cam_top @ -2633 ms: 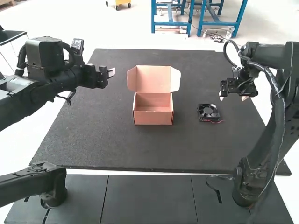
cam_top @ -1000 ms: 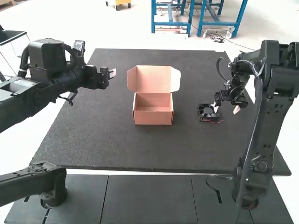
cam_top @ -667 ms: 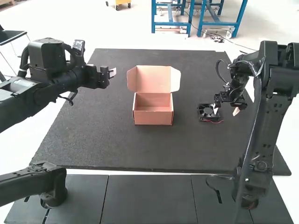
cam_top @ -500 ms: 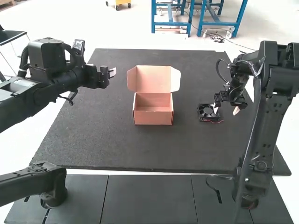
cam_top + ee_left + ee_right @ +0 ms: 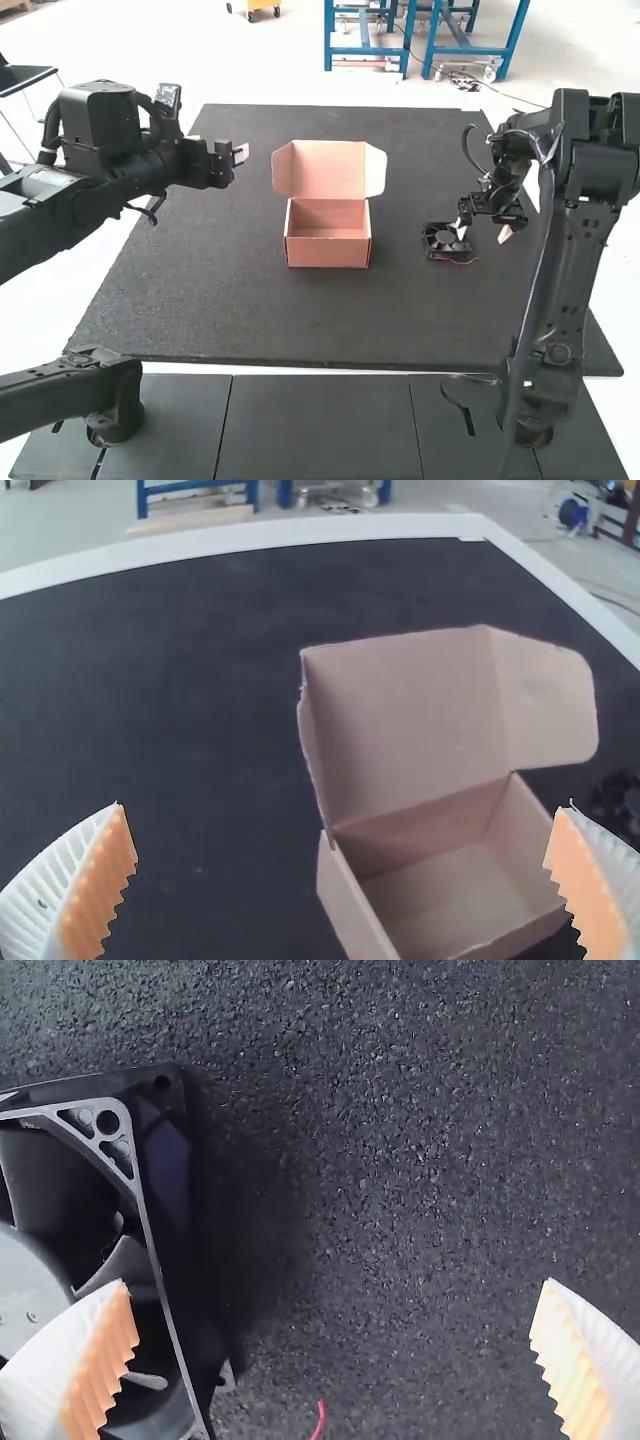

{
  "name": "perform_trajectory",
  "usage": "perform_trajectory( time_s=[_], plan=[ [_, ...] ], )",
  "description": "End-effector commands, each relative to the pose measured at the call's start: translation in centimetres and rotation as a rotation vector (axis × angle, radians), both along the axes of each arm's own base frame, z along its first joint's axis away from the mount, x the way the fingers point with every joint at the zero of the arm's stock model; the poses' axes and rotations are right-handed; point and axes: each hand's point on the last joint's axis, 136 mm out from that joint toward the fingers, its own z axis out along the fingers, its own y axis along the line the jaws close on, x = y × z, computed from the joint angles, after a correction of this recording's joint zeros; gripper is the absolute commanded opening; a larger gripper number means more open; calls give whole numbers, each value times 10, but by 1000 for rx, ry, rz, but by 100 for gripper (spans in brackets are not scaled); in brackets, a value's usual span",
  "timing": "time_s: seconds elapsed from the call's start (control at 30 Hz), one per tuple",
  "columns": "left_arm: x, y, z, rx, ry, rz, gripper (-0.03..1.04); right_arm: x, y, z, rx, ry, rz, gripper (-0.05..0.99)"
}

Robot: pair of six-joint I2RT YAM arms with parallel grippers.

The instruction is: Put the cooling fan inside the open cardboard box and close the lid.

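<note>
- The cooling fan lies flat on the tabletop, beneath one finger of the right pincer, which is spread wide and empty.
- Best to centre the pincer over the fan's frame before closing.
- The cardboard box stands open, well beyond that finger.

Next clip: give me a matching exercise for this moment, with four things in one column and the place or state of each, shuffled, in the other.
Things
1. cooling fan
2. cardboard box
3. left claw
4. right claw

Places or states
A. open, held above the mat, left of the box
B. lid flap standing upright
C. open, low over the mat, straddling the fan's edge
D. lying flat on the mat, right of the box

Pairs: 1-D, 2-B, 3-A, 4-C
</note>
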Motion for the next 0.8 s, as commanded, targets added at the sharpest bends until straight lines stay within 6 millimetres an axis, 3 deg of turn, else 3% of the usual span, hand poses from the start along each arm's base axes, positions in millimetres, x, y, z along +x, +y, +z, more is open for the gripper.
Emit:
perform_trajectory(
  time_s=[0.0,0.17,0.23,0.4,0.57,0.77],
  plan=[
    [1,-1,-1,-6,1,1,96,5,-1,-1,-12,-1,-8,90],
    [1,-1,0,-7,-2,1,96,4,-2,-4,-22,8,-8,88],
    [1,-1,0,-8,-1,2,96,4,-2,-4,-22,9,-12,82],
    [1,-1,1,-7,-3,1,96,2,0,-6,-4,19,-15,53],
    [1,-1,0,-7,-2,1,96,1,5,-8,13,23,-10,45],
    [1,0,-1,-6,0,3,96,-1,16,-10,58,32,-3,26]
  ],
)
